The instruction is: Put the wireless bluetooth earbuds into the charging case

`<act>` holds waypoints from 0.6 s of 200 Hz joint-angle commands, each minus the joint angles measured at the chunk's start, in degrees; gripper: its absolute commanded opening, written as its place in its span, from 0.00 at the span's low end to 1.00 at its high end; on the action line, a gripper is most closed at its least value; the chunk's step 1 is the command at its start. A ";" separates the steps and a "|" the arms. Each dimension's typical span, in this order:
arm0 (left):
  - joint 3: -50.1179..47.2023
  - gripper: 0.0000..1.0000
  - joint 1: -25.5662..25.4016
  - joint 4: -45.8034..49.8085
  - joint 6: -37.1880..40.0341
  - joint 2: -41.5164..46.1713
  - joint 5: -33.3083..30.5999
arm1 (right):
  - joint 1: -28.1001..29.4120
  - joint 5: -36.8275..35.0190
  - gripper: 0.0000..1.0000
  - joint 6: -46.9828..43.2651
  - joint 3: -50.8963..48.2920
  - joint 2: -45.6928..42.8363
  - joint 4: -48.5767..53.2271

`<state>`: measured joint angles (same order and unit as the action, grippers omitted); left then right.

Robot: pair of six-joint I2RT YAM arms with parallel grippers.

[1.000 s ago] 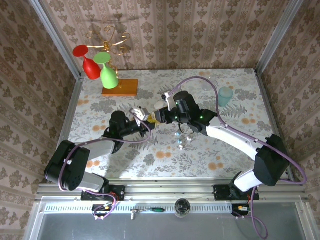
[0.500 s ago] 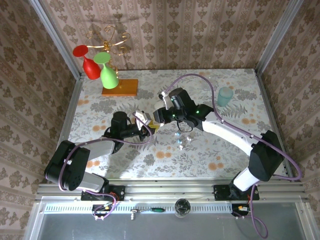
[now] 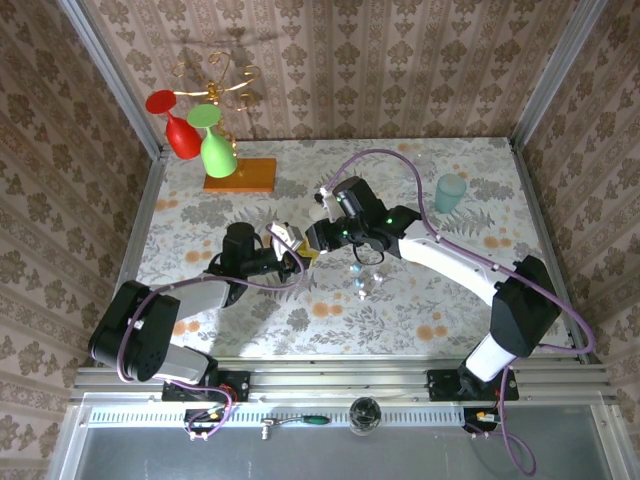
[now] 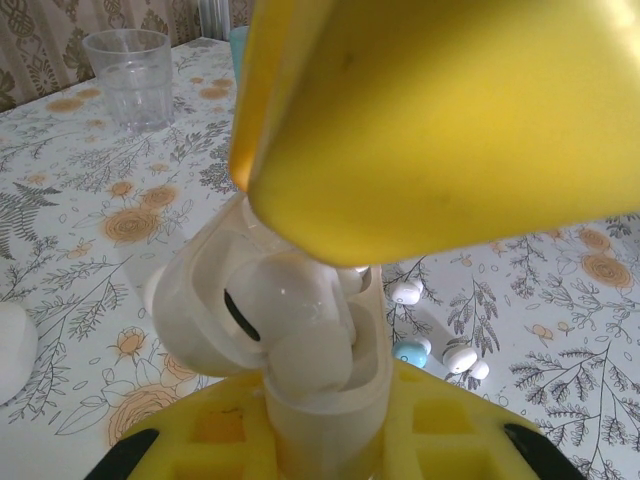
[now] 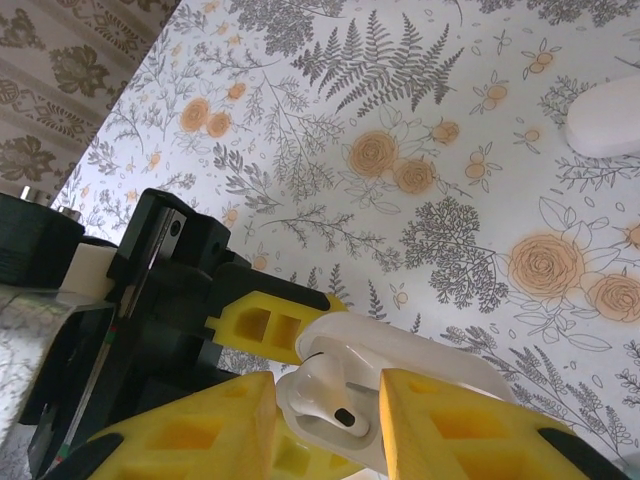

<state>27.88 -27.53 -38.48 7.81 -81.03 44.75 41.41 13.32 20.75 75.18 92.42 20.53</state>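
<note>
We see left gripper (image 3: 283, 243) clamped on the open charging case (image 4: 205, 300) over the counter (image 5: 480, 150) | right gripper (image 5: 325, 425) part open and empty above an earbud (image 5: 322, 390) in the case | risk: we fear a tilted earbud misses its socket and drops.

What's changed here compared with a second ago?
The right hand lowered and turned, its right fingers coming closer over the open charging case. The left fingers held the case nearly still. Nothing was grabbed or released; the teal cup and stemmed glasses stayed put.
</note>
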 commanded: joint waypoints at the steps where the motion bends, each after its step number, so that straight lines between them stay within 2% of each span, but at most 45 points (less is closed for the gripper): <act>1: 1.72 0.00 0.47 1.36 1.66 0.71 1.61 | -0.14 1.70 0.35 -0.95 2.07 1.17 2.06; 63: 2.08 0.00 0.44 1.63 1.53 0.51 1.86 | -0.14 2.94 0.35 -1.02 2.78 2.98 2.03; 120: 1.74 0.00 0.47 1.65 1.05 1.23 0.62 | -0.41 2.59 0.25 0.11 2.12 3.24 0.87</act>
<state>28.29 -27.31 -36.27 7.81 -81.03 45.01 41.41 15.16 20.78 76.05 95.00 21.28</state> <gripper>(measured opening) 0.204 0.255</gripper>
